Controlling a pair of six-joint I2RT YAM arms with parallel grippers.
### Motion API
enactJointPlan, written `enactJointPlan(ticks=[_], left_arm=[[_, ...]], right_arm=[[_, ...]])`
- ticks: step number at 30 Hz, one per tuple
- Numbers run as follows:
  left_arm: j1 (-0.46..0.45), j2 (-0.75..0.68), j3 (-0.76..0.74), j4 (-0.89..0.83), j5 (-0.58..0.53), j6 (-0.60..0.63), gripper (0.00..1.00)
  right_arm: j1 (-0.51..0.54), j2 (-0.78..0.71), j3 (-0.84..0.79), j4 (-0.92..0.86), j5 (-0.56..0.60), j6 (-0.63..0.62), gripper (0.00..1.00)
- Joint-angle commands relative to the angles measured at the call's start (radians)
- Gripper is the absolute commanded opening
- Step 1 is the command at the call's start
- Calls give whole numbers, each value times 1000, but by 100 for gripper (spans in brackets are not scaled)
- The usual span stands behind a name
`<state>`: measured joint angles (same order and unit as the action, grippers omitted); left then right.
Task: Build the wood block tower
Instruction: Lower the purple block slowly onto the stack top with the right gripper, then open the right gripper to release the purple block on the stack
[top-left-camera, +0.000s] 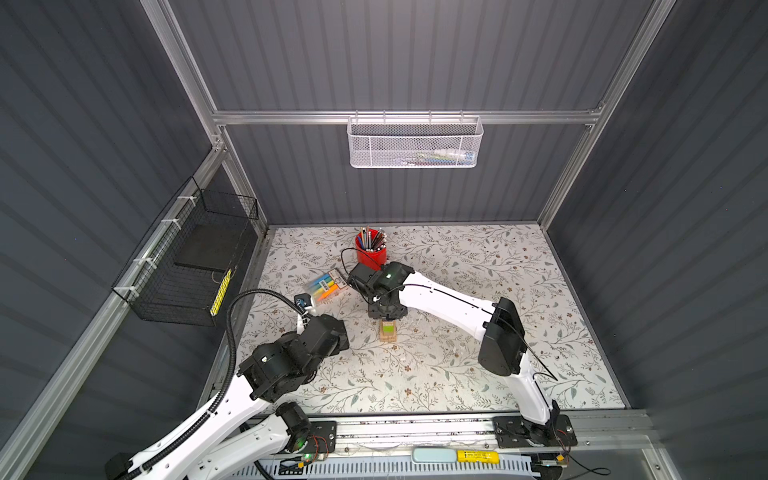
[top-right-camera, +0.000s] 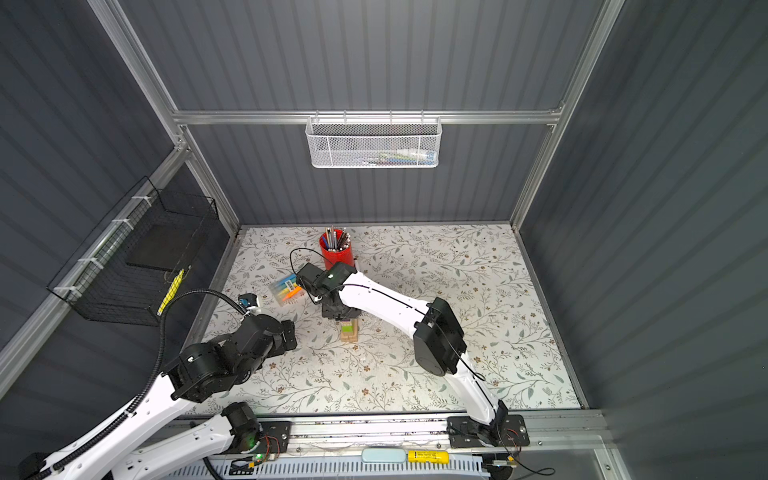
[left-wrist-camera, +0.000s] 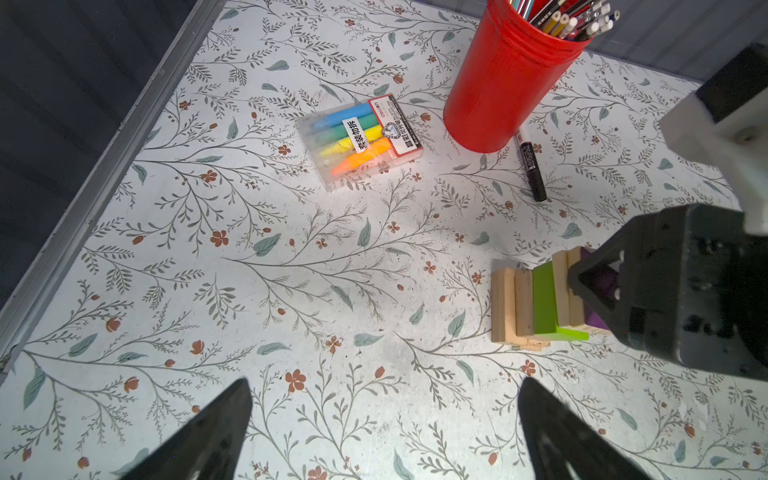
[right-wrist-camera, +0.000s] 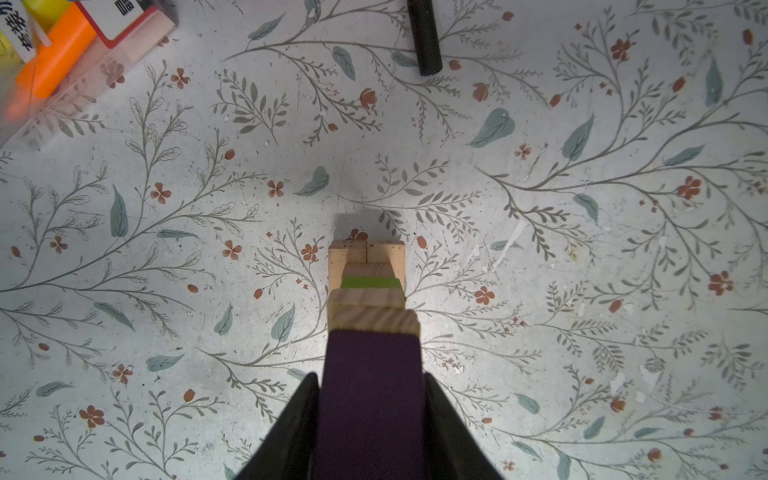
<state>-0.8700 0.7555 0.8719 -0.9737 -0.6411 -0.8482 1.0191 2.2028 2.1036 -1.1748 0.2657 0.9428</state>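
- Table (top-left-camera: 478, 365): the wood block tower (top-left-camera: 387, 332) is stood near its middle, kept clear of the red pencil cup (top-left-camera: 371, 251) farther back.
- Right gripper (right-wrist-camera: 371, 376): held over the tower top, with its jaws drawn in against both sides of the purple block (right-wrist-camera: 370, 353), apparently to seat it.
- Left gripper (left-wrist-camera: 385, 382): parked left of the tower, spread wide, nothing held.
- Lime-green block (left-wrist-camera: 544, 299): seen among pale planks below the purple one.
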Motion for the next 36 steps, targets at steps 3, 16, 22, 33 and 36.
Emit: enactJointPlan(ticks=[3, 16, 22, 33, 36], left_arm=[[-3, -9, -13, -25, -25, -9, 100], [-3, -9, -16, -28, -28, -9, 100], [-3, -10, -13, -28, -30, -9, 100], [-3, -7, -13, -28, -31, -9, 100], [-3, -8, -9, -28, -34, -8, 100]], right_arm=[[-2, -18, -11, -9, 15, 6, 43], [-11, 4, -5, 13, -7, -11, 34], [-16, 6, 1, 17, -4, -18, 31], [-15, 4, 11, 14, -16, -38, 42], [-13, 2, 32, 5, -16, -43, 47]])
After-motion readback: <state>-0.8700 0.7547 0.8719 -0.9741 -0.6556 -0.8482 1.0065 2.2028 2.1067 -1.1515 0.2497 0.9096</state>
